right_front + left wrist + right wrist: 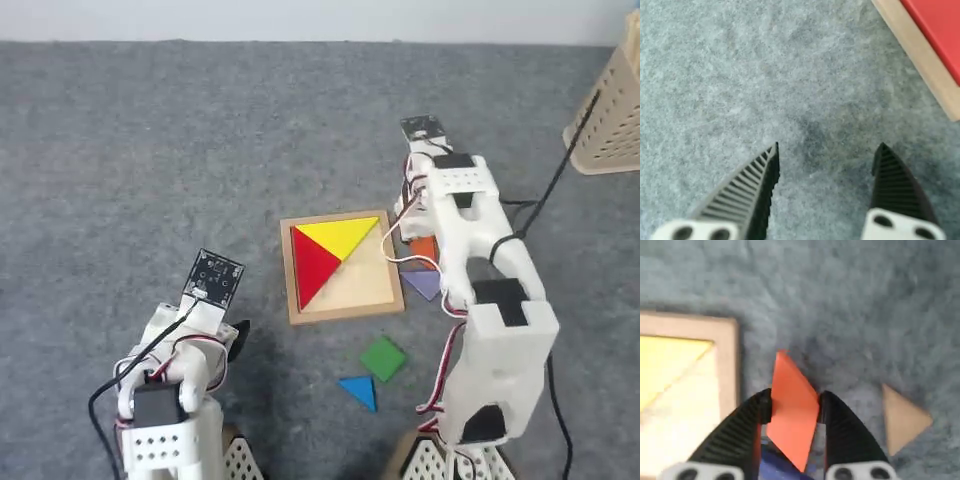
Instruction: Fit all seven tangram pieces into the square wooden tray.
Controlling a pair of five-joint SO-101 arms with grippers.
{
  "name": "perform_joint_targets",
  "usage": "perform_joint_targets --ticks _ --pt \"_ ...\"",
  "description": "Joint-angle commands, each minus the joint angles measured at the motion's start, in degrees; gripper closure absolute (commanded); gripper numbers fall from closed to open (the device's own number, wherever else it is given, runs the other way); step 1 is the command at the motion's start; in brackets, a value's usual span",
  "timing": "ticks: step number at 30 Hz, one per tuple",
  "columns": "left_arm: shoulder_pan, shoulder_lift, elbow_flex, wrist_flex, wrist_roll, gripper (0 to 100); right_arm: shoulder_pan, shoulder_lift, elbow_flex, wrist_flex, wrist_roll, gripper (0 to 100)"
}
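Orange tangram piece (790, 382), pinched by the right gripper (794, 397) beside the wooden tray (728, 365), likely needs lifting in next; the left gripper (829, 150) is spread.

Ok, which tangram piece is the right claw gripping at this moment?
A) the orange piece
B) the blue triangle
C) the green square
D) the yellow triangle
A: the right wrist view shows the right claw closed against both sides of the orange piece, while the green square and blue triangle lie on the carpet and the yellow triangle sits in the tray.
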Motion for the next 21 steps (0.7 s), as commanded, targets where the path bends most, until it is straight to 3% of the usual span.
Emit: perform_joint_targets --ticks 1,9,16,21 --pt "0.18 -0.88 -0.48 0.26 -0.44 72 -5.93 -10.15 -4.22 2.51 -1.23 98.9" --pt "0.18 -0.88 -0.48 0.26 -0.44 72 -17.36 -20.09 1.32 4.88 -2.81 98.9" --pt "0.18 -0.88 -0.48 0.26 -0.44 72 -21.93 -27.21 19.60 -9.45 14.77 98.9" --pt "0.18 -0.88 -0.48 0.26 -0.44 72 -21.49 -33.36 26.64 -13.76 20.92 98.9"
